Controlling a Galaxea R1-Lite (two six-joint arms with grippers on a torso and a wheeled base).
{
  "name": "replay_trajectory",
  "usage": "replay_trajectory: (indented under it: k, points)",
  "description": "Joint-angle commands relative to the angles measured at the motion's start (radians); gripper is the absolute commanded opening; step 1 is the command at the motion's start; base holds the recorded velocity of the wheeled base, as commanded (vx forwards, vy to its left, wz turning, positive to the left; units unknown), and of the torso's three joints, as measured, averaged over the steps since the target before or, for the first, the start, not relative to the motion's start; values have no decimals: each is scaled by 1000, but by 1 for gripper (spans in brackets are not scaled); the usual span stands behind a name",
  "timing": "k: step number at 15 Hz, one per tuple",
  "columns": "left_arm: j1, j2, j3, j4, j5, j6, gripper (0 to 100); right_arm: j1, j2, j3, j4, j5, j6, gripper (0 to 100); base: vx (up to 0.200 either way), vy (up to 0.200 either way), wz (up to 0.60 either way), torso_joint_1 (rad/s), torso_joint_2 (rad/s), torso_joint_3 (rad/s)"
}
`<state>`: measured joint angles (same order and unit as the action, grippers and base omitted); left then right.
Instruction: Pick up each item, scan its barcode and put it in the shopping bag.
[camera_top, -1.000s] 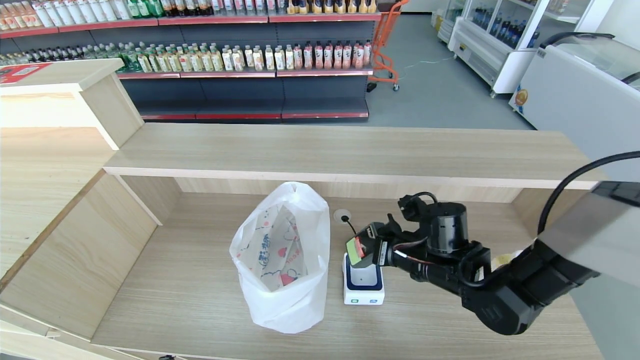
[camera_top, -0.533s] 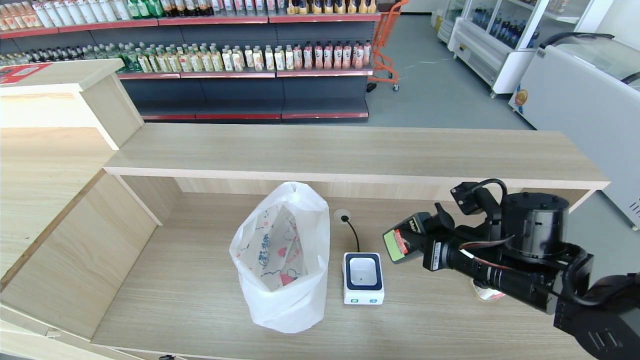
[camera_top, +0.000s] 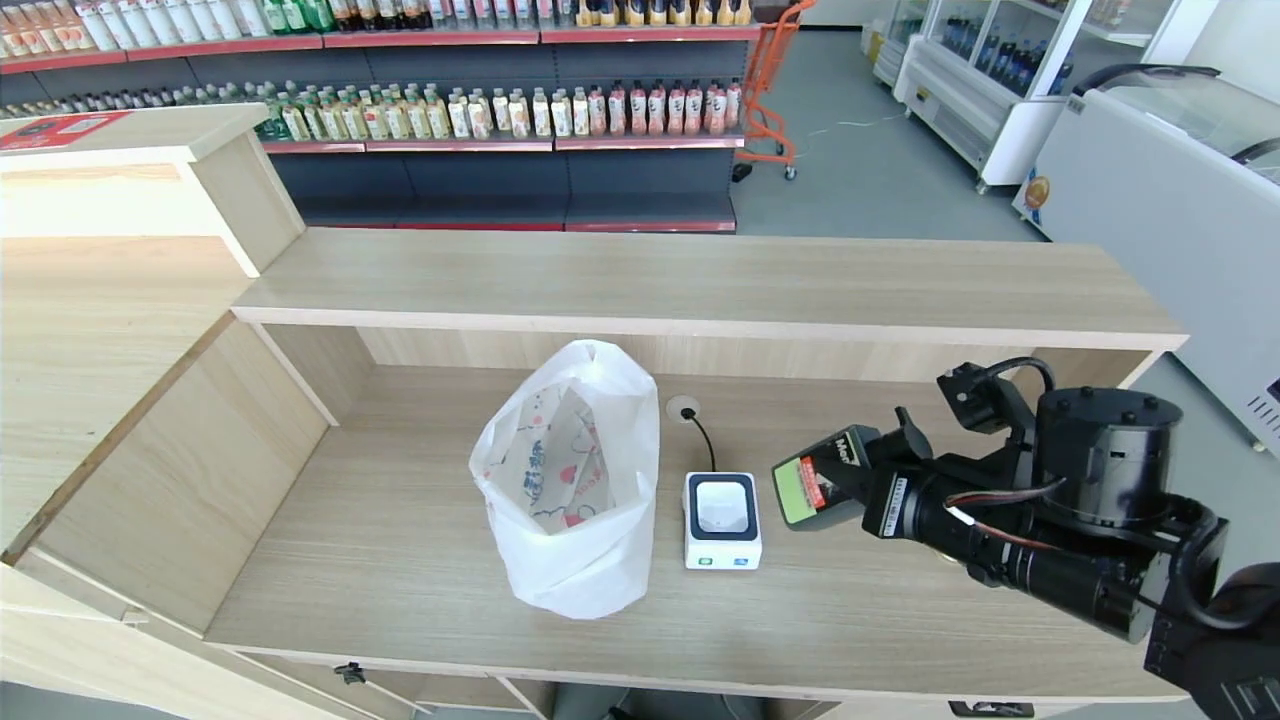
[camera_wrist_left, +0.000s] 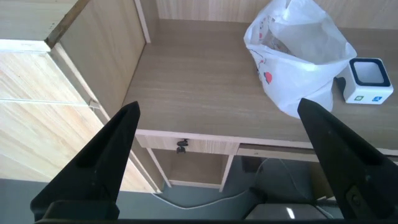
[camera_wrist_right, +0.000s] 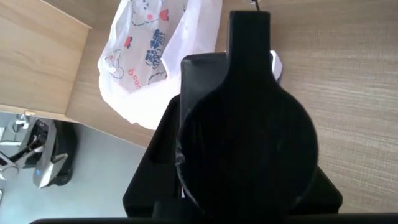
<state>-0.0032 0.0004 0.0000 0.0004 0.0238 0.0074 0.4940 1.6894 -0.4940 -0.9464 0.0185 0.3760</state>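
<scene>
Wooden counter (camera_top: 420, 560) with shopping bag (camera_top: 572, 565) beside scanner (camera_top: 722, 522); right pincer (camera_top: 850, 462) around dark item (camera_top: 800, 490), left pincer (camera_wrist_left: 219, 109) wide.

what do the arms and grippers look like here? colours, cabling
Right arm all black: tubular link, squat cylindrical joint housing, thin red and white wires along it, black cable looped above. Right gripper black. Left gripper: two plain black tapered fingers.
</scene>
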Motion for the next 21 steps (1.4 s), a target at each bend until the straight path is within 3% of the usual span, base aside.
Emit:
replay_trajectory:
  k: [1, 6, 10, 16, 21]
  points:
    - [0, 0, 0, 0, 1, 0, 100, 0, 0, 0, -2, 0, 1, 0, 0, 0, 0, 0, 0, 0]
    - [0, 0, 0, 0, -1, 0, 100, 1, -7, -5, 1, 14, 123, 0, 0, 200, 0, 6, 2, 4]
    - [0, 0, 0, 0, -1, 2, 100, -2, 53, -67, 5, 12, 133, 0, 0, 200, 0, -1, 7, 2]
    - [0, 0, 0, 0, -1, -1, 100, 20, 296, -459, 215, -28, 43, 0, 0, 0, 0, 0, 0, 0]
    - [0, 0, 0, 0, -1, -1, 100, 80, 521, -683, 238, -101, -144, 0, 0, 0, 0, 0, 0, 0]
